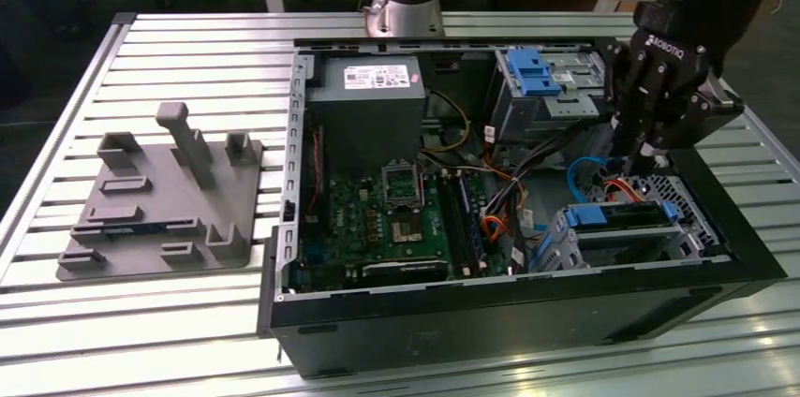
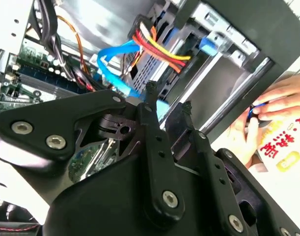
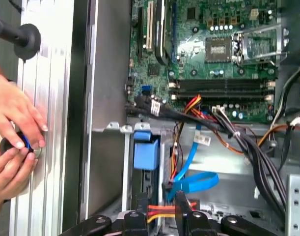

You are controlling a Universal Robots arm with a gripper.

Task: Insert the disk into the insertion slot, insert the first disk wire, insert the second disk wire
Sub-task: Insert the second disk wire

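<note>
- The computer case lies open on the slatted metal surface. The green motherboard is in its middle.
- The disk, framed by its blue carrier, sits inside the insertion slot. This perforated sheet-metal cage stands in the case's corner at the exterior view's right, nearest the camera.
- The gripper hangs just above the far end of the disk, with its tips inside the case. In both wrist views its black tips stand close together. The jaws are part open and not clenched on anything.
- A blue flat cable loops just beside the tips, and a bundle of red and yellow wires runs close behind it.
- A grey metal bay with a blue plastic tab stands at the case's far side, well apart from the disk.
- A grey fixture plate lies on the surface at the exterior view's left, outside the case.
- A person's hands rest on the surface beside the case wall, holding a small dark object.
</note>
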